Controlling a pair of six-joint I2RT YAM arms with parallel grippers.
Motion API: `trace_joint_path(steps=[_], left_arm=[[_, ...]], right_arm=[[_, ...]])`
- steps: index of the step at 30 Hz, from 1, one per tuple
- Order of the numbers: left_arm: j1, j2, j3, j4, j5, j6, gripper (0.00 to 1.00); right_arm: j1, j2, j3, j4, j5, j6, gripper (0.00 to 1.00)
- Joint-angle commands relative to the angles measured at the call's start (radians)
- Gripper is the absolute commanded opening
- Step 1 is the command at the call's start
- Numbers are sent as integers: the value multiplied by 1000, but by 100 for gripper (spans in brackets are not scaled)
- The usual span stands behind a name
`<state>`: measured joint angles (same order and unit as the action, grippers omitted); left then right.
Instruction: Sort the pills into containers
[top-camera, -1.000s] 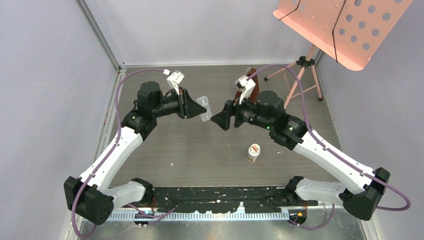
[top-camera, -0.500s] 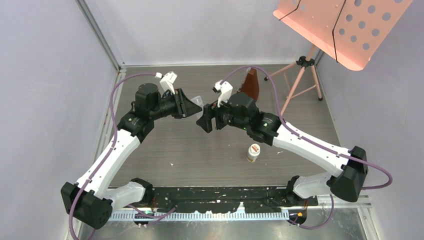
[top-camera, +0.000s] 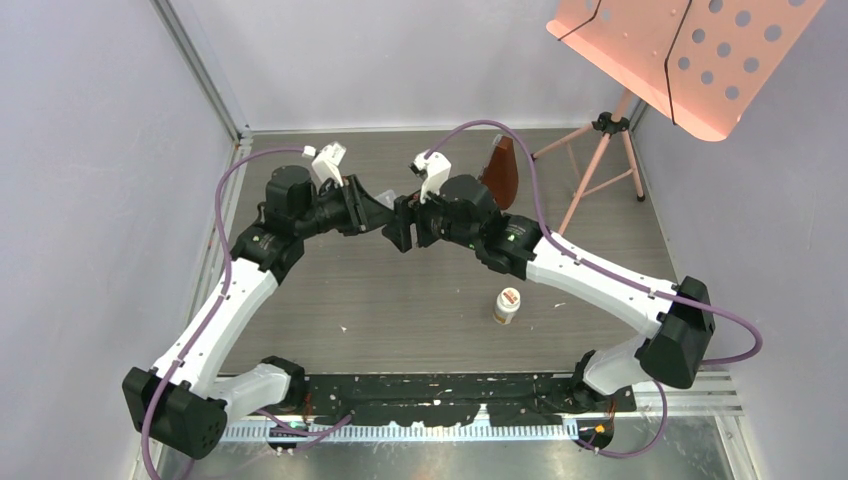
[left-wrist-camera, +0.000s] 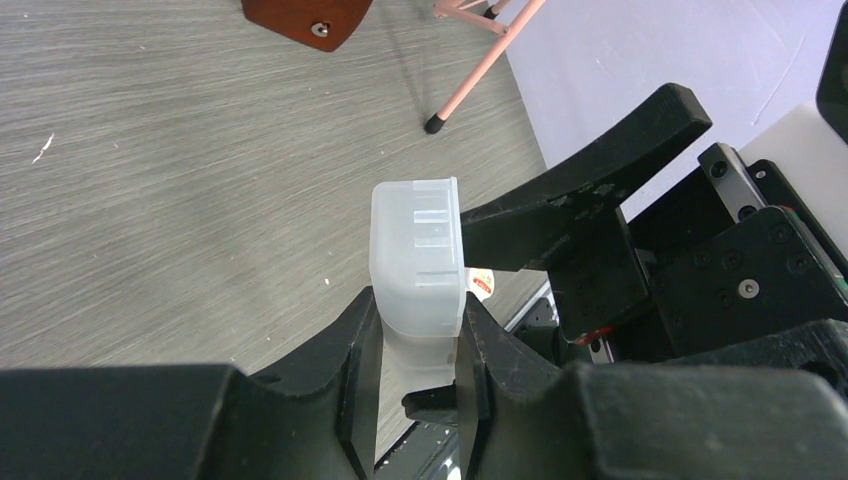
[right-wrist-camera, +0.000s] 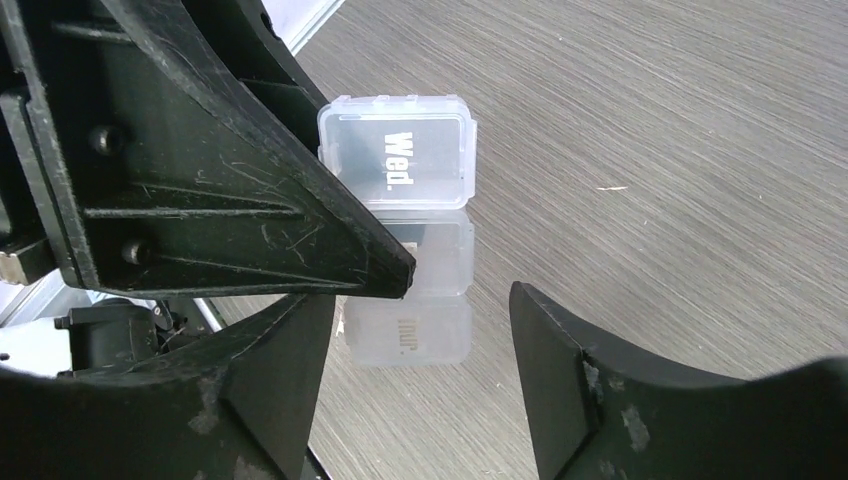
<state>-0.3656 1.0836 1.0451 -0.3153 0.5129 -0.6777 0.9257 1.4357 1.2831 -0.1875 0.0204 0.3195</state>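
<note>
**Strip held aloft, second claw closing in**

Over the far half of the grey worktop (top-camera: 400, 300) we note the two arms nose to nose. The left claw (left-wrist-camera: 418, 312) is clamped tight on the container strip (right-wrist-camera: 400, 150), holding it clear of the surface. The right claw (right-wrist-camera: 420, 305) stands parted, one finger either side of the strip's lower end; whether either touches it, we cannot quite say. The pill bottle (top-camera: 508, 305) stands well apart. No pills show.

Risk: an off-centre squeeze from the right claw could twist the strip loose or spring a lid.

Axis: in the right wrist view the strip runs top to bottom, crosswise to the left fingers, "Wed." uppermost, lids facing the camera.
</note>
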Motion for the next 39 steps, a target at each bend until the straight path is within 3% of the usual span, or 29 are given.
trace_joint_path(steps=[1,13,21,32,39], left_arm=[[13,-16,27,27,31,-15,0],[36,-19,27,22,62,-39,0],[50,-42,18,22,105,63,0],[112,-31,-38,101,262,141,0],[116,-43,-45,96,254,157,0]], right_arm=[[3,12,46,40,-24,-21,73],[4,24,52,34,-43,-18,56],[-6,-12,37,25,-128,-17,27],[-107,-102,-41,86,-457,47,27],[-162,-121,-77,105,-508,106,43]])
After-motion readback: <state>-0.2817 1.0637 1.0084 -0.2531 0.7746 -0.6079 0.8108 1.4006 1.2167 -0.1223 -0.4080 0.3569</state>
